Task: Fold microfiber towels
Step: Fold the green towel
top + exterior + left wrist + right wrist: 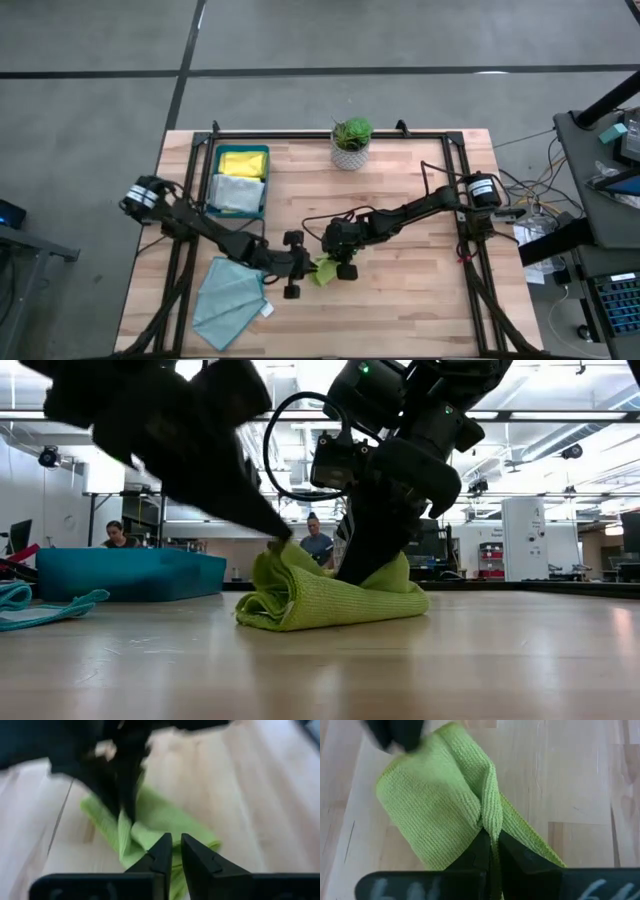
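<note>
A lime green towel (322, 272) lies bunched and folded over near the table's middle, its underside on the wood (330, 605). My right gripper (491, 837) is shut on a ridge of it. My left gripper (176, 840) comes from the table's left, its fingers almost together at the towel's raised left edge (282, 550). A light teal towel (228, 295) with a white tag lies flat near the front left. A yellow towel (242, 162) and a pale grey towel (235, 192) lie in the tray. My left gripper meets the peak of the towel's left edge (280, 547) with its fingertips, slanting down from the table's left. That peak stands up to the tips while the rest lies on the table. Whether cloth sits between the tips, the wrist view does not show. My right gripper pinches a narrow upright fold of the towel (489, 820) between its two fingers, several layers gathered into a ridge. The fingers slant down from the table's right (358, 565). The ridge stands up at the tips, and the towel's lower folds rest on the table.
A dark teal tray (266, 180) stands at the far left. A potted plant (351, 143) stands at the far edge, in the middle. Bare wood lies to the right and front of the green towel. People sit in the room behind (318, 542).
</note>
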